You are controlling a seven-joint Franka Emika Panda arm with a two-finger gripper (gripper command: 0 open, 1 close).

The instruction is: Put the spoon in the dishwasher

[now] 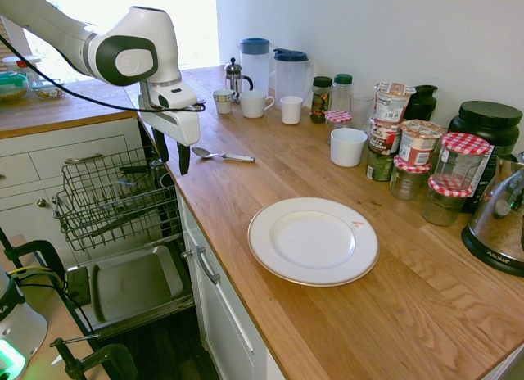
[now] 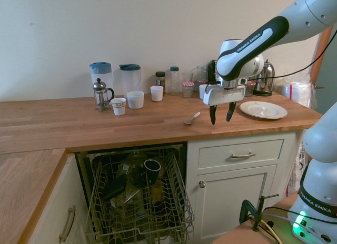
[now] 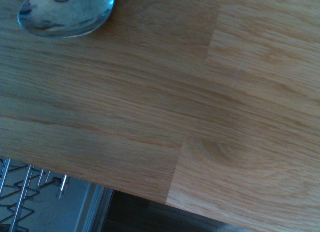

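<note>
First exterior view: gripper [image 1: 173, 157] open and empty, upper left, above the worktop [image 1: 360, 314] edge. Spoon [image 1: 223, 156] lying on worktop, upper middle. Dishwasher [image 1: 123, 290] at lower left, rack [image 1: 110, 196] pulled out.

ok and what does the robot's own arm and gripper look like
The arm is glossy white with rounded joints, black bands and FRANKA EMIKA lettering; a thin black cable runs along it. The tool has a blocky white body and two slim black fingers. The base glows green.
</note>
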